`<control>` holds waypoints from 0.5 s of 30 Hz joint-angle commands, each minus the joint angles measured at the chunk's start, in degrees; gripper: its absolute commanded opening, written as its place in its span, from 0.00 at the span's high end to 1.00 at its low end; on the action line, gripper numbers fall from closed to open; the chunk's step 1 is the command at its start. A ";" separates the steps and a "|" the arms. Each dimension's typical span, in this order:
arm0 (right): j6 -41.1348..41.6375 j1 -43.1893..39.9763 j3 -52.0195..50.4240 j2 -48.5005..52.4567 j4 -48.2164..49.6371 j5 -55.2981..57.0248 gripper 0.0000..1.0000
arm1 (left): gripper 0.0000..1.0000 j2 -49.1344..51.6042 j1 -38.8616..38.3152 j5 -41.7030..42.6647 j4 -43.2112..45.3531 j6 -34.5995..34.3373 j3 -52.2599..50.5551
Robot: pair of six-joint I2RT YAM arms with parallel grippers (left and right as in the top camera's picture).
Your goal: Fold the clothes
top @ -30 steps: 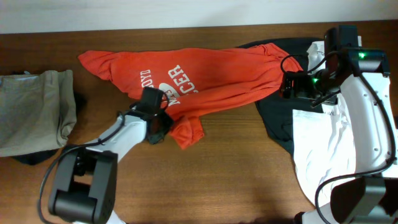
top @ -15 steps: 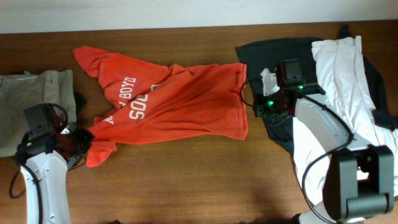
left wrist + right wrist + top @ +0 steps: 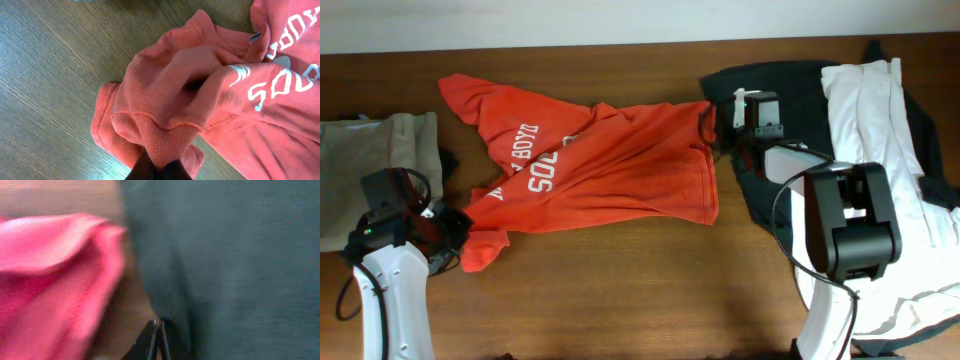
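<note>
The red-orange T-shirt with white lettering lies crumpled on the table, left of centre. My left gripper is shut on a bunched sleeve at the shirt's lower left corner; in the left wrist view the red-orange T-shirt folds into the left gripper. My right gripper sits low beside the shirt's upper right corner. In the right wrist view the right gripper is shut, with no cloth visibly between its fingers, over bare wood between the blurred T-shirt and the black shirt.
The black shirt lies at the back right with a white shirt spread over it and down the right side. A pile of olive-grey cloth sits at the left edge. Bare wood runs along the front.
The T-shirt has shifted left, with my left gripper now holding its sleeve near the left front. My right gripper has swung to the shirt's upper right corner and shut.
</note>
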 commanded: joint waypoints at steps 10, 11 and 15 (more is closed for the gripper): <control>-3.80 -21.68 31.93 0.20 -50.99 -24.04 0.41 | 0.99 0.31 -0.11 0.22 0.31 0.96 -0.31; -3.93 -19.47 33.55 -0.94 -61.79 -25.81 0.38 | 0.99 0.31 -0.11 0.20 0.35 0.96 -0.31; -6.58 -10.51 30.49 -1.18 -83.87 -24.81 0.36 | 0.99 0.31 -0.11 0.00 1.14 0.96 -0.31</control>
